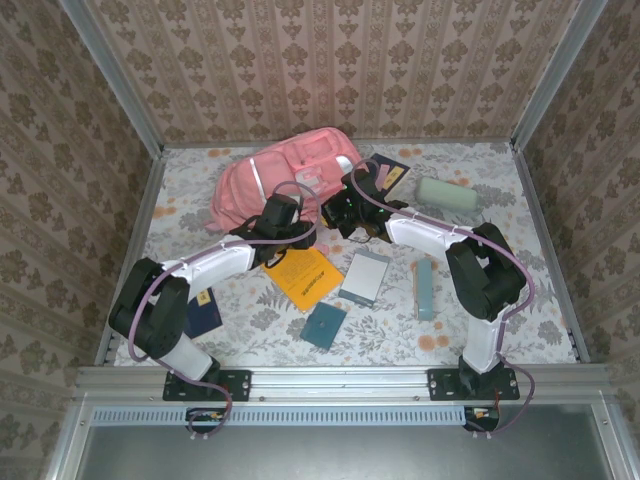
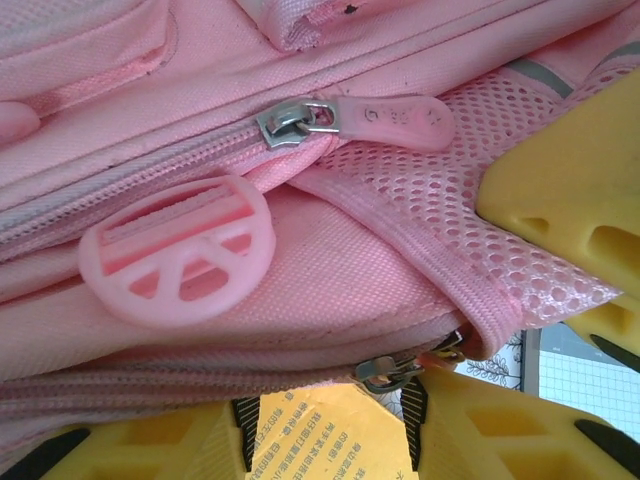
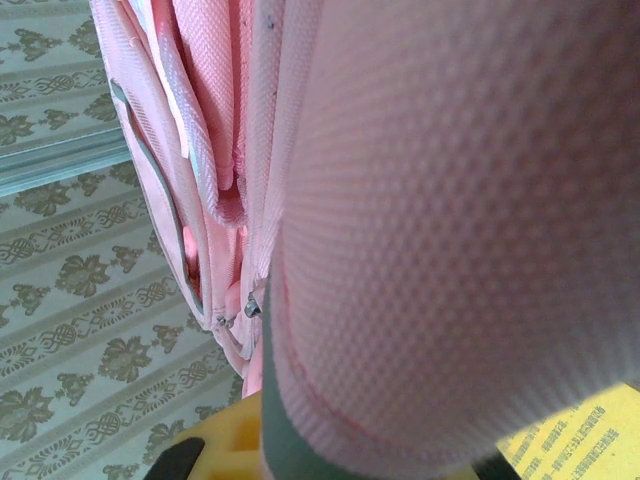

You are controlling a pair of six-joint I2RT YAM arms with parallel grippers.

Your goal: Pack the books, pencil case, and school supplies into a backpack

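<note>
The pink backpack (image 1: 262, 185) is laid flat by the far edge of the worktop, left of centre, with its zips turned toward the arms so that they can be reached. The left end effector (image 1: 283, 218) is held at its near side. In the left wrist view the yellow fingers (image 2: 490, 430) are seen apart and released, just beside a lower zip slider (image 2: 385, 372); opening the bag is judged to be the step in hand. The right end effector (image 1: 345, 205) is set against the bag's right end, probably to steady it; it is clenched on the bag. The orange-yellow book (image 1: 300, 277) and grey-white book (image 1: 364, 277) are left mid-worktop, and the pencil case (image 1: 447, 193) toward the far right, all unpacked.
</note>
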